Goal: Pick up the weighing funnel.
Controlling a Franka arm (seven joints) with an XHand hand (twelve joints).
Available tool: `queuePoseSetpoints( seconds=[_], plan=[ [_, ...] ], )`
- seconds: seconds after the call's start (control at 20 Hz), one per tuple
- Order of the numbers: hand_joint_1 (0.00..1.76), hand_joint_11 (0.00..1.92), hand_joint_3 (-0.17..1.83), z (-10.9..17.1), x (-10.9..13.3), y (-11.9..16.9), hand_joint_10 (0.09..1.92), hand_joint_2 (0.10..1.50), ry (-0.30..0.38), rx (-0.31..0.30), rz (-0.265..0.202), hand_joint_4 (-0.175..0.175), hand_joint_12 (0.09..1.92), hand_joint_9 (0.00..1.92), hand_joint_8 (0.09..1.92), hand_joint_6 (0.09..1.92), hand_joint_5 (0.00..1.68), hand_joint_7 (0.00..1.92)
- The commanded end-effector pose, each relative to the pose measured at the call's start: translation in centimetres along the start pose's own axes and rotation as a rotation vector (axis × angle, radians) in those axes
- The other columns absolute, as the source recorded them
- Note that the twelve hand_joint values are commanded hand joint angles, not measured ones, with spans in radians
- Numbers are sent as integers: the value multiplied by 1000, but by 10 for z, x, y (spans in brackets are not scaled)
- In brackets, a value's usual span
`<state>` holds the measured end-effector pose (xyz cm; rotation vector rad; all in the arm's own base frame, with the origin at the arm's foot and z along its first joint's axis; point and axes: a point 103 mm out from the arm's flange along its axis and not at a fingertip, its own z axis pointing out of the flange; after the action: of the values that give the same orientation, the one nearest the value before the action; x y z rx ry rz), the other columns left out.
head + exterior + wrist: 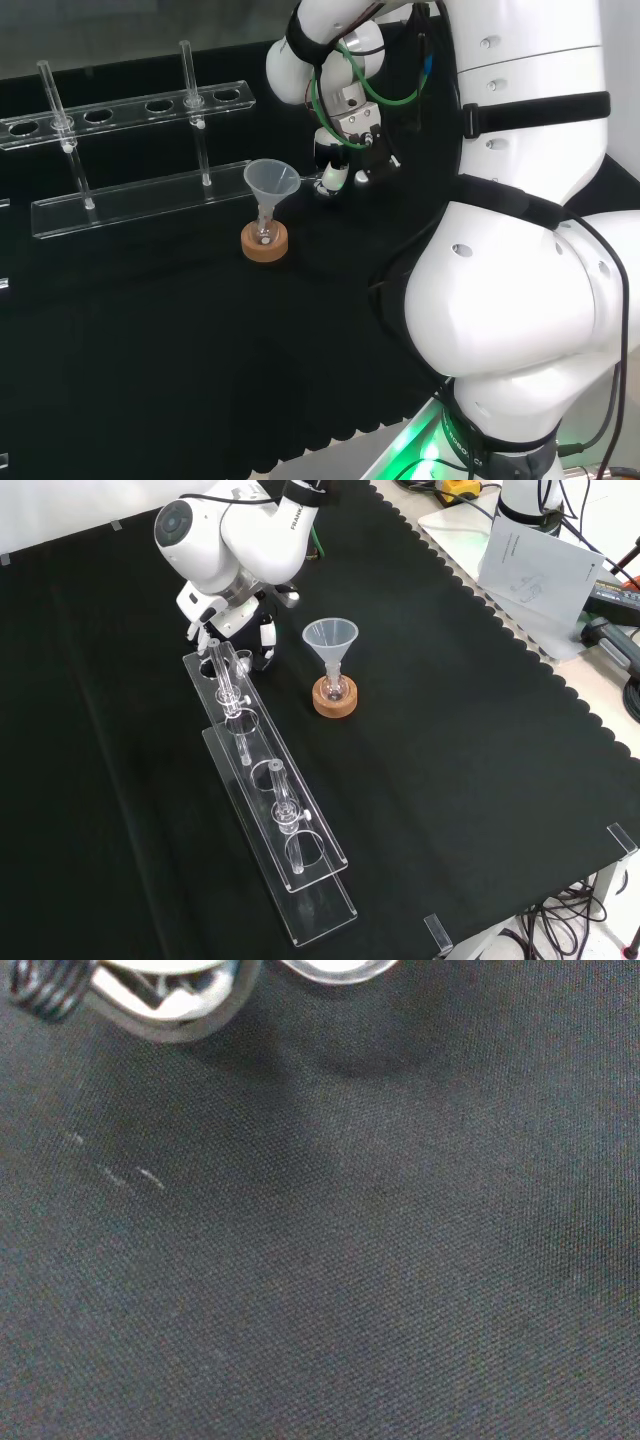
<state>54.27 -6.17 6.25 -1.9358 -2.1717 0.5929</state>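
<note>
Black-and-white hand sits low, can't tell if it's grasping. Small clear weighing funnel beside it: probably light, slick, brittle; grab the scoop.

Black-and-white hand, black cloth

Matt woven black cloth; clear glossy plastic rack
</note>
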Motion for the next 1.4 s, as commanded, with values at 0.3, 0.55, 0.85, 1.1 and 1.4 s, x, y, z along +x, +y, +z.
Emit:
queuePoseSetpoints(
  seconds=[0.3,0.55,0.85,1.1,1.4],
  plan=[
    [1097,634,606,-16,-19,-14,446,710,94,-154,29,175,1202,939,627,775,1201,706],
    [1109,758,631,-21,-26,-23,388,685,127,-179,50,175,1112,1024,628,733,1233,737],
    [1110,792,624,-34,-38,-36,371,686,109,-169,59,175,1096,1052,631,722,1238,746],
    [1110,794,622,-52,-46,-53,364,686,69,-163,74,175,1089,1053,629,718,1239,737],
    [1110,786,619,-77,-49,-82,355,687,28,-175,116,175,1084,1046,628,715,1241,730]
  ],
)
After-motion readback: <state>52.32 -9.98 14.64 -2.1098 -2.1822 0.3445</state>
